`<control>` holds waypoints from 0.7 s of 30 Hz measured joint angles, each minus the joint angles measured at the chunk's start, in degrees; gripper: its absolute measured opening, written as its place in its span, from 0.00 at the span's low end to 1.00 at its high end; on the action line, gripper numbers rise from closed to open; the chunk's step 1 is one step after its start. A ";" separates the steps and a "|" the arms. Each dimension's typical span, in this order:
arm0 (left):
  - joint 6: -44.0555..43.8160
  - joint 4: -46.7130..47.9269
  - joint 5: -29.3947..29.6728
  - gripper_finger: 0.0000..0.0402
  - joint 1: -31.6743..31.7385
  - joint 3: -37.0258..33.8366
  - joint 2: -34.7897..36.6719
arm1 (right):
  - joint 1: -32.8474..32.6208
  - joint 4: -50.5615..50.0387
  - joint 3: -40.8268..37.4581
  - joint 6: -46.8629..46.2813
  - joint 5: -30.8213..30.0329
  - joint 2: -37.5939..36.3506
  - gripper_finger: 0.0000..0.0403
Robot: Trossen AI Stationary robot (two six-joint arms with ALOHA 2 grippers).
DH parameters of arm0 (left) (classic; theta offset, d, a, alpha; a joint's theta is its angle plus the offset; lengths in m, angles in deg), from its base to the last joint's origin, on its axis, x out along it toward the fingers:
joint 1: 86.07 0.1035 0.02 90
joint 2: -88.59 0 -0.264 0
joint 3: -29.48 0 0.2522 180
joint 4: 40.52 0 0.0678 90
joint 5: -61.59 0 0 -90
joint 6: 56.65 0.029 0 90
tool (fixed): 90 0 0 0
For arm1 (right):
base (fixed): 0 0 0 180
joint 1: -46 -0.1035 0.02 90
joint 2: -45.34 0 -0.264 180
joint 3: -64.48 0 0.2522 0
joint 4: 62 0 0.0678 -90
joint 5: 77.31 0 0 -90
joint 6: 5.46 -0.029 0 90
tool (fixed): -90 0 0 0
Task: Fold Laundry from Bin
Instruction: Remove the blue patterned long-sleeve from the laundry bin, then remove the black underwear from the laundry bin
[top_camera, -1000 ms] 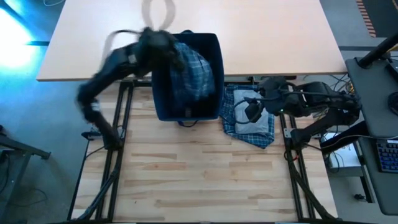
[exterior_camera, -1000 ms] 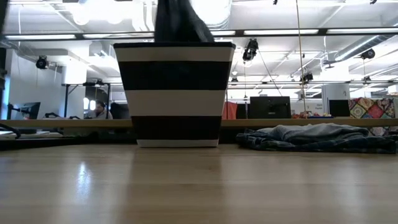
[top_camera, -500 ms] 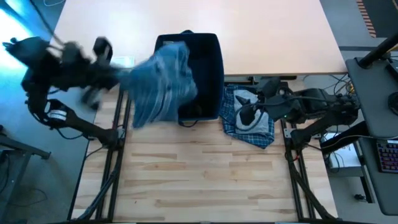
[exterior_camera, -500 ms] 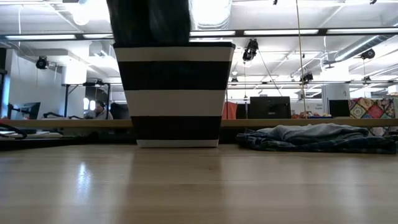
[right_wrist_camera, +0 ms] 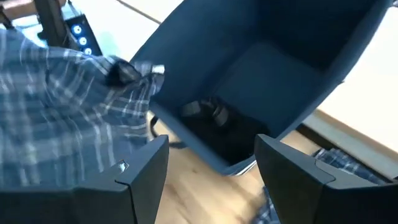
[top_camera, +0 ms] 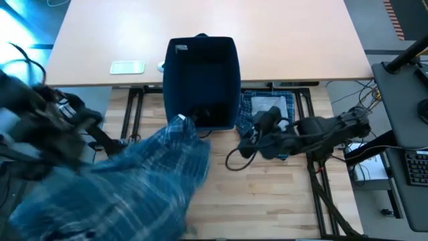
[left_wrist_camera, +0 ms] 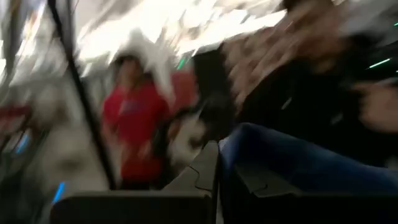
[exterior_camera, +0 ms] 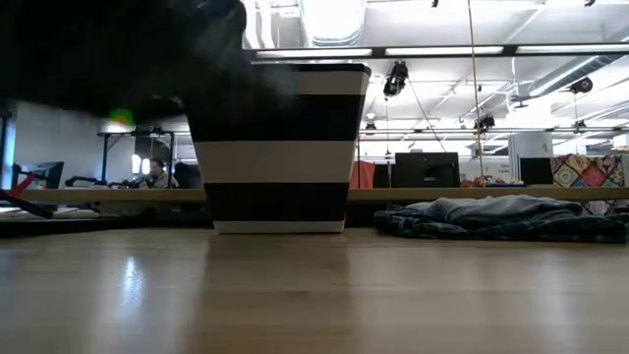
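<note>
Plaid blue cloth everywhere right now: a big plaid garment [top_camera: 127, 181] is spread out in mid-air over the near-left part of the worktop [top_camera: 267, 201], hanging from the left arm out past the left edge. The left claw itself is lost in the blur, but it's pinched shut on that garment as far as I can judge. The bin [top_camera: 202, 80] stands at the middle of the worktop's far edge, looking nearly empty apart from a small black piece [right_wrist_camera: 211, 115] on its floor. A pile of plaid and grey laundry [top_camera: 271, 114] lies just right of the bin.

Right claw [right_wrist_camera: 211, 165] has its fingers apart, holding nothing, hovering high near the bin's near-right corner and pointed into it.

Risks as I see it: the garment's trailing edge is close to the bin rim, so a snag could tip that soft bin. It could also slip from the pinch and land off the left edge, or drape over the right arm if it moves in now.
</note>
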 joint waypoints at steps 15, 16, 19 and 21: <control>-39.33 12.66 41.15 0.00 13.77 -42.73 13.64 | 1.95 -5.95 0.02 -15.01 1.61 0.60 0.58; -42.35 12.66 39.81 0.00 15.76 -46.04 14.36 | 2.96 -7.44 0.04 -15.93 2.44 -0.07 0.58; -50.87 12.91 34.78 0.00 21.57 -55.55 15.29 | 6.05 -10.47 0.09 -17.50 5.94 -1.98 0.58; -54.86 12.74 30.71 0.00 25.13 -60.95 15.01 | 8.27 -11.08 0.09 -16.46 7.43 -2.79 0.58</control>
